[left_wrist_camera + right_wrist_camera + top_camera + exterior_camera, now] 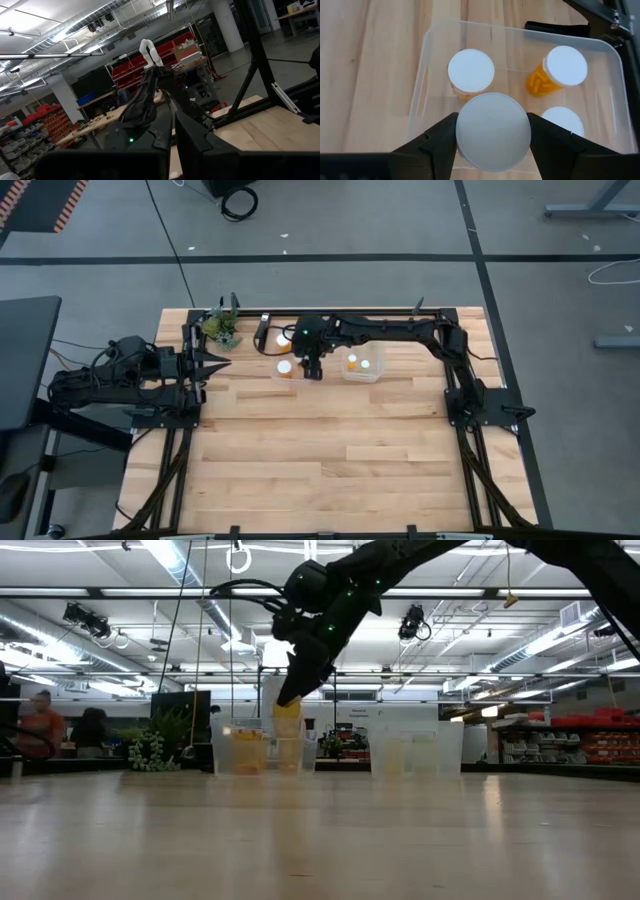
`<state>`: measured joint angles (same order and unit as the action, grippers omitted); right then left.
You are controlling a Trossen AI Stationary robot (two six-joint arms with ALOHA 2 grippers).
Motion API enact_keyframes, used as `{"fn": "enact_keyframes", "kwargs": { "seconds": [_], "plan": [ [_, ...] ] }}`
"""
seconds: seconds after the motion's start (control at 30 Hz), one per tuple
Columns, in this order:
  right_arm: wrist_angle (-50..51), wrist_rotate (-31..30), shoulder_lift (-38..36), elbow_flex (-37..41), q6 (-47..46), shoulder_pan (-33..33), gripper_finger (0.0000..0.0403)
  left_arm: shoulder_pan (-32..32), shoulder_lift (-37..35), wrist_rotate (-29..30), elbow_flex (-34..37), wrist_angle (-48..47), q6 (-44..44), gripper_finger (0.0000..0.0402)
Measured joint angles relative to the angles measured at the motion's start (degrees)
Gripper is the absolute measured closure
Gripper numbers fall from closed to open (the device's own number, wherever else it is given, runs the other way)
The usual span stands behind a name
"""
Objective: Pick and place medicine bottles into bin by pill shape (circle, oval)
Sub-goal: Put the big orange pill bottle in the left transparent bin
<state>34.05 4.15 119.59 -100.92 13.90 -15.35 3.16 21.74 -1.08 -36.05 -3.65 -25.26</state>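
Note:
My right gripper (pixel 313 372) is shut on a medicine bottle with a round white cap (pixel 492 131) and an orange body (pixel 287 718). It holds the bottle over the left clear bin (pixel 427 65). In that bin two white-capped bottles (pixel 471 71) (pixel 563 120) stand upright, and one orange bottle (pixel 557 70) lies tilted. The right clear bin (pixel 378 373) holds two more bottles (pixel 352 363). My left gripper (pixel 218 363) waits shut at the table's left edge, level, touching nothing. My right gripper pinches the bottle's white cap at its rim (pixel 461 131) between its two fingers (pixel 440 140), one on each side. The fingers slant down from the table's right side. The bottle hangs upright below them, clear of the table, over the left bin's near part.
A small potted plant (pixel 222 328) stands at the far left corner, behind my left gripper. A black frame (pixel 470 440) runs along the table's sides. The near half of the wooden table (pixel 330 470) is bare wood. People show in the room beyond, far left in the low view.

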Motion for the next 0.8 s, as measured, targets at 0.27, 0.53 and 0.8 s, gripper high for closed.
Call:
{"fn": "enact_keyframes", "kwargs": {
  "seconds": [0.27, 0.53, 0.8],
  "plan": [
    [-0.33, 2.34, -0.02, 0.0, -0.27, -0.89, 0.0175, -0.02, 0.0, 0.0, 0.0, -0.05, 0.0, 0.0378],
    [-2.54, 2.95, -0.02, 0.0, 0.01, 0.14, 0.0175, 0.0, 0.0, 0.0, 0.0, -0.05, 0.0, 0.0368],
    [-6.3, 3.03, -0.16, 4.65, 0.92, 0.06, 0.0175, -0.02, 0.01, 0.01, -0.01, -0.03, 0.0, 0.0377]
  ]
}}
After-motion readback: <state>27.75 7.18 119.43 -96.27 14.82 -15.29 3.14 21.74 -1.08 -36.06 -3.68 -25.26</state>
